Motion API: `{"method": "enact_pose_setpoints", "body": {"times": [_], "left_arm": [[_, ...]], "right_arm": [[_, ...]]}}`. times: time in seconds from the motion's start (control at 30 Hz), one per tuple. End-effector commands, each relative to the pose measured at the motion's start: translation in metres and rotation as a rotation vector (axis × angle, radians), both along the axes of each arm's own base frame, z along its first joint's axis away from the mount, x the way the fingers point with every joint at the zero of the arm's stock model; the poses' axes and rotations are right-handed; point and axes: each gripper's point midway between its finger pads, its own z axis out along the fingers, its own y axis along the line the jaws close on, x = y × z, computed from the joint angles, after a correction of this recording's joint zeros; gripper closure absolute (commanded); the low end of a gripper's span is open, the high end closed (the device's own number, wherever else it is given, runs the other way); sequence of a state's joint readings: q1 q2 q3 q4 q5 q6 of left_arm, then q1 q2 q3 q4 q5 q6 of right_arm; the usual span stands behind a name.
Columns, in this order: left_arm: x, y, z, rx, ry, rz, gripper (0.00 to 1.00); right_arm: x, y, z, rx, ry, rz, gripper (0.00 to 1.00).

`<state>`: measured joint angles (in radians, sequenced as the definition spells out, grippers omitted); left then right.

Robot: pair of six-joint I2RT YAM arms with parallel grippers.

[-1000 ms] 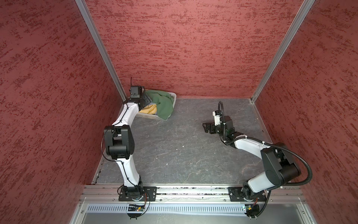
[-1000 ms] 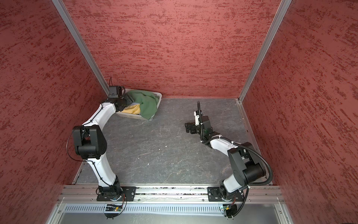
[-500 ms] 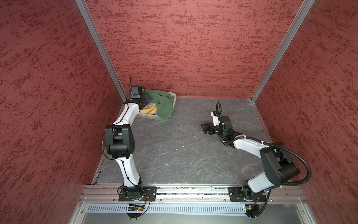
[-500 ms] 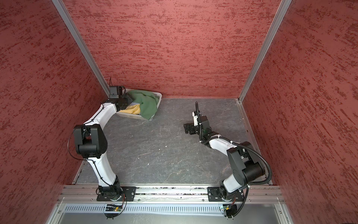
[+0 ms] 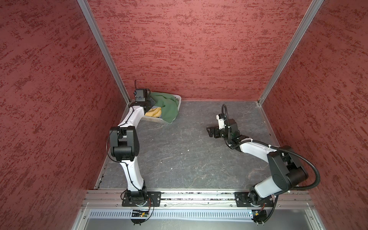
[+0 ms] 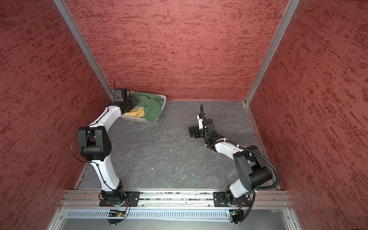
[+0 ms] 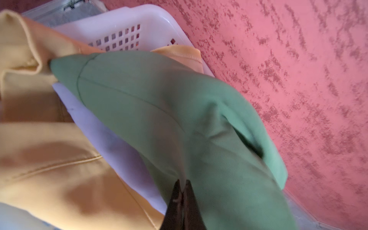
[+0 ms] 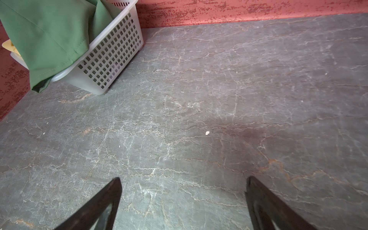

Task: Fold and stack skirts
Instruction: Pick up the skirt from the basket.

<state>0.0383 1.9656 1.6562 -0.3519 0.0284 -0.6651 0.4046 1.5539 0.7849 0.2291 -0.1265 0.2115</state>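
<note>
All three lie in the white basket [image 7: 127, 22], far left corner — green skirt [image 7: 179, 119] over lavender skirt [image 7: 111, 143] and yellow skirt [image 7: 49, 169]. Left gripper [image 7: 182, 191] pinches the green cloth, jaws shut; right gripper [image 8: 183, 179] hangs wide open. Lifting may drag along the lavender one pressed beneath.

We see the white basket [image 8: 111, 59] on the grey table [image 8: 219, 99], backed up near the red wall [image 8: 219, 10]. The green skirt [image 8: 45, 35] spills over the basket's rim. One corner hangs down the outside only a little below the rim. A bit of the yellow skirt [image 8: 9, 45] pokes out beside the basket, behind the green one. The right gripper [image 8: 184, 179] is well apart from the basket, fingers [image 8: 103, 203] spread wide with only bare table between them. A pale crumb [image 8: 207, 133] lies between basket and gripper.
</note>
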Motion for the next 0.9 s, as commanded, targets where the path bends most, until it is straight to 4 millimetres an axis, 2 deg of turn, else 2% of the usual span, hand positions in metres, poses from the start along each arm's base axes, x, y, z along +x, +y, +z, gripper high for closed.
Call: {"method": "enact_pose_setpoints", "body": {"times": [0.0, 0.1, 0.27, 0.47, 0.57, 0.7, 0.8, 0.87], "left_arm": [[0.009, -0.006, 0.019, 0.011, -0.055, -0.026, 1.0], [0.01, -0.012, 0.036, 0.038, -0.092, -0.048, 1.0], [0.003, -0.032, 0.081, 0.123, -0.21, -0.121, 1.0], [-0.022, -0.077, 0.156, 0.223, -0.421, -0.276, 1.0], [-0.044, -0.11, 0.197, 0.277, -0.534, -0.382, 1.0], [-0.086, -0.166, 0.248, 0.332, -0.693, -0.56, 1.0], [-0.125, -0.217, 0.268, 0.373, -0.792, -0.737, 1.0], [-0.151, -0.25, 0.269, 0.417, -0.825, -0.849, 1.0]], "right_arm": [[0.006, 0.003, 0.01, -0.013, -0.03, 0.004, 0.02], [0.006, 0.004, 0.009, -0.015, -0.028, 0.004, 0.02], [0.006, 0.002, 0.009, -0.015, -0.03, -0.009, 0.02], [0.01, -0.002, 0.013, -0.012, -0.033, -0.047, 0.02], [0.014, -0.009, 0.016, -0.016, -0.032, -0.094, 0.02], [0.021, -0.023, 0.019, -0.04, -0.014, -0.194, 0.02], [0.023, -0.037, 0.026, -0.062, -0.011, -0.271, 0.01], [0.023, -0.046, 0.033, -0.072, -0.022, -0.313, 0.01]]}}
